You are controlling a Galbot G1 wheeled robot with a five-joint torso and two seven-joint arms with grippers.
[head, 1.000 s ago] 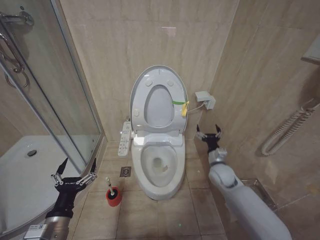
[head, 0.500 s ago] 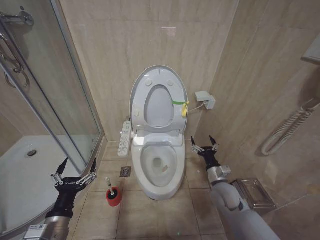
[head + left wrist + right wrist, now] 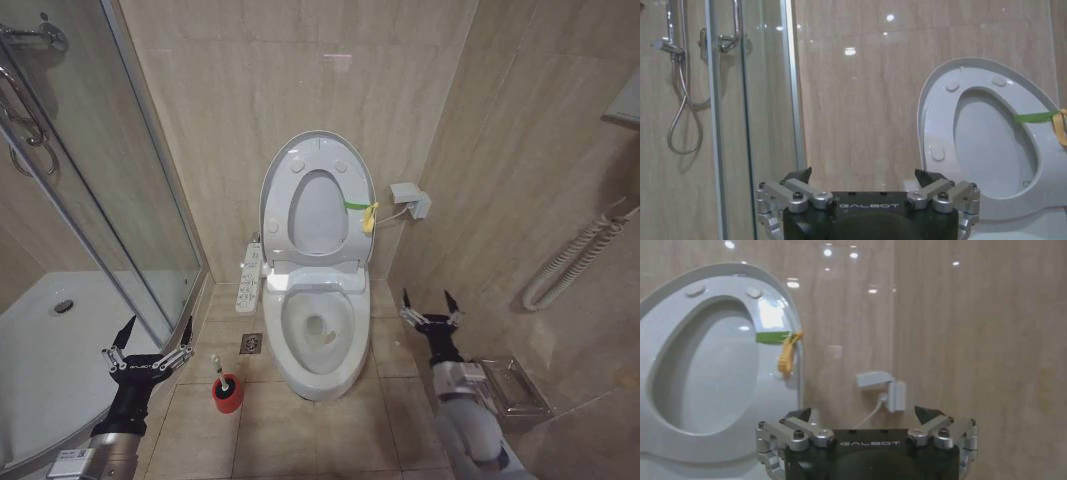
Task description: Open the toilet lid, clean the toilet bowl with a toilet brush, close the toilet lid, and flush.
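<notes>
**Two open grippers, lid up, brush not yet taken**

Toilet lid (image 3: 285, 165) stands raised against the rear tiled wall (image 3: 300, 70), with the seat ring (image 3: 318, 212) up against it. Yellow-green tag (image 3: 366, 212) hangs at the lid's side edge, on the robot's right. Toilet bowl (image 3: 318, 335) lies exposed below, a little water at the bottom. Button panel (image 3: 248, 277) hangs on the bowl's left side.

Toilet brush (image 3: 221, 372) sits upright in its red holder (image 3: 227, 392) on the floor tiles, just beside the bowl's left front and near a square floor drain (image 3: 251, 343). Pale handle points upward, dark head down in the holder.

Left gripper (image 3: 150, 341) hangs low between the glass shower door (image 3: 110, 200) and the holder, near the brush but not touching it. Jaws spread wide, nothing held; the left wrist view shows the same, with the lid ahead of it.

Right gripper (image 3: 430, 308) hangs to the right of the bowl, apart from it, close to the side wall. Jaws wide apart and empty. Right wrist view looks toward the tag and a small white wall box (image 3: 880, 386) with its cable.

Judgement: lid-opening step looks done; brush pickup is the step in hand. Left gripper seems better placed for it. Next move calls for lining up over the thin handle and closing squarely on it, then lifting straight so the holder does not tip or come along.
</notes>
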